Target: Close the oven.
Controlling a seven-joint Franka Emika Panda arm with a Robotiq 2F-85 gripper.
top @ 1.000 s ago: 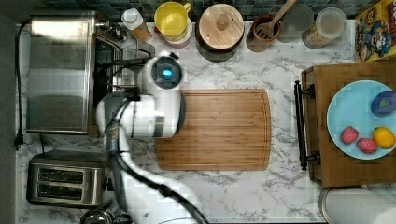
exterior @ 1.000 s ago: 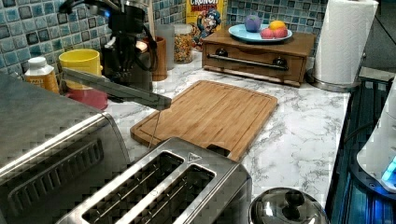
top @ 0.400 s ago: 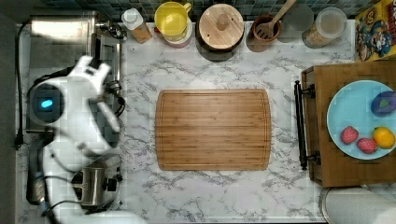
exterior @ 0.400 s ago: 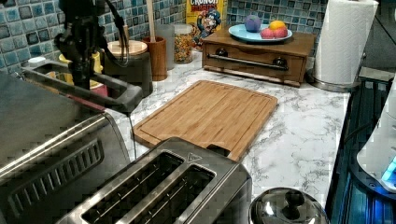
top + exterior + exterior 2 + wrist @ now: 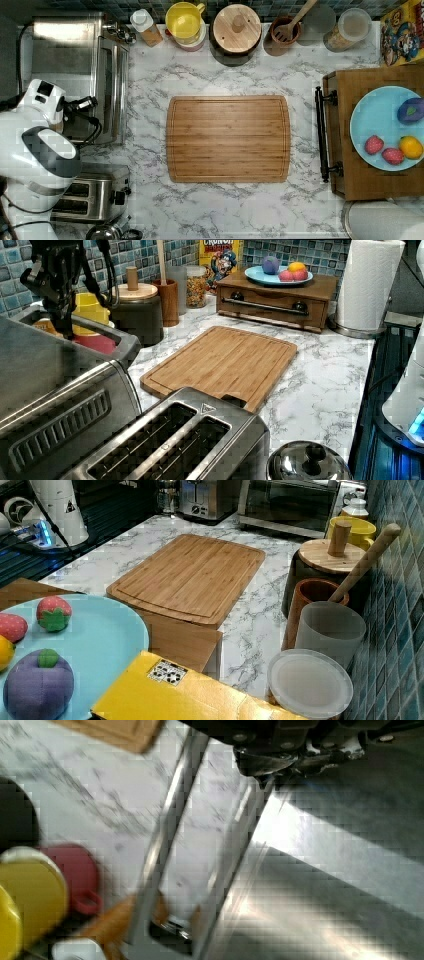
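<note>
Oven sits at the upper left of the top view, shiny flat roof up, and its door looks raised almost flush against the front, bar handle running down the frame beside it. The white arm hangs over the left edge, its wrist reaching across the oven roof toward the door. That fits a push from above to seat the door. A toaster sits below it at lower left, and the bamboo cutting board fills the middle. At upper right, a yellow cereal box shows cartoon art but no words I can read from up here.

Left view now: the gripper drops in at upper left, right at the door's top edge; whether the jaws are parted or pinched, I cannot tell. At top centre the cereal box reads "CRUNCH", with a cartoon captain under it. The toaster carries a small triangle mark on its top.

Right view: the oven stands at the top of the frame, glass front dark and looking upright. The yellow box at the bottom wears a small square code sticker.

Wrist view: the handle bar runs diagonally, just off the steel front, marble showing between. My read: nearly shut.
</note>
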